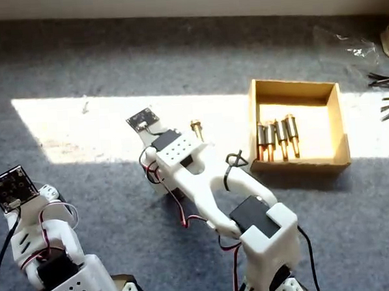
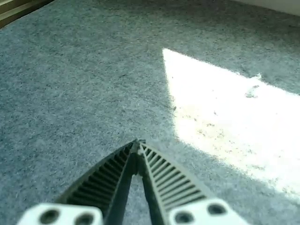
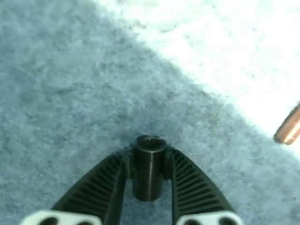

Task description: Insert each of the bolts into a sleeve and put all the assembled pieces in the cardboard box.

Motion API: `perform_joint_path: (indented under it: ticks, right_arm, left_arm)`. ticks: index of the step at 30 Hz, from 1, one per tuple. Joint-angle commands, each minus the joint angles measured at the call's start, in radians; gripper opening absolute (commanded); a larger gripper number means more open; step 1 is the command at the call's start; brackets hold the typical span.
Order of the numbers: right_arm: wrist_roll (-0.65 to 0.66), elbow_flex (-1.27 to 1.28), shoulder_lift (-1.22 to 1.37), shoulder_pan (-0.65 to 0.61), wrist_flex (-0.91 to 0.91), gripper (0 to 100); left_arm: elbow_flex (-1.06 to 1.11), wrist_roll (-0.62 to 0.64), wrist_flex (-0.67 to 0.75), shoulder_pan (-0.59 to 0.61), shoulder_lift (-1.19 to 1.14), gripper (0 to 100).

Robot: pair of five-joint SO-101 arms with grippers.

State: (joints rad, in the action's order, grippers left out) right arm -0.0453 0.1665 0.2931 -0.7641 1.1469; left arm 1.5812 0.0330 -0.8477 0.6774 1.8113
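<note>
Nearest the bases, the left gripper (image 2: 137, 146) hangs over bare carpet (image 2: 70, 84) with its jaws pressed together on nothing. It is well apart from the parts and appears parked, free to fetch a bolt.

Farther out, the right gripper (image 3: 149, 152) is clamped on a dark sleeve (image 3: 149, 173). It holds the sleeve close to the carpet with the open bore facing up toward the wrist. This pose presumably presents the hole so that a bolt can be fed in from above.

Just beyond that arm, the one loose bolt (image 1: 197, 127) lies on the sunlit carpet, between the arm and the box (image 1: 294, 88). It is near the sleeve but not touching it, and looks to be the piece meant for this sleeve.

Farthest, the cardboard box holds four assembled pieces (image 1: 277, 140). They lie side by side toward the wall nearer the arm, probably because they were dropped in over that wall. The task looks nearly complete, with one pair left to join and box.
</note>
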Motion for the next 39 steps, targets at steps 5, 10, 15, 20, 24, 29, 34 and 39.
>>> perform_joint_path:
  ticks: [5, 10, 15, 20, 24, 29, 34, 39]
  right_arm:
    - [0.038, -0.004, -0.01, -0.002, -0.004, 3.9]
    - [0.052, -0.01, -0.051, 0.044, 0.054, 0.5]
    - [0.052, -0.004, -0.179, 0.056, 0.054, 0.5]
    - [0.054, -0.004, -0.248, 0.099, 0.053, 0.5]
    - [0.057, -0.002, -0.314, 0.145, 0.061, 0.5]
    - [0.058, 0.061, -0.503, 0.174, 0.065, 0.5]
    - [0.061, 0.174, -0.737, 0.196, 0.059, 0.5]
    - [0.123, 0.278, -0.901, 0.229, 0.059, 0.5]
  left_arm:
    - [-0.007, 0.003, 0.02, -0.013, 0.01, 1]
    - [-0.007, 0.003, 0.02, -0.013, 0.01, 1]
    - [-0.007, 0.003, 0.02, -0.013, 0.01, 1]
    - [-0.007, 0.003, 0.02, -0.013, 0.01, 1]
    - [-0.007, 0.003, 0.02, -0.016, 0.01, 1]
    - [-0.005, 0.003, 0.017, -0.101, 0.008, 1]
    - [0.019, -0.002, 0.043, -0.159, 0.007, 1]
    - [0.035, -0.15, 0.054, -0.265, 0.007, 1]
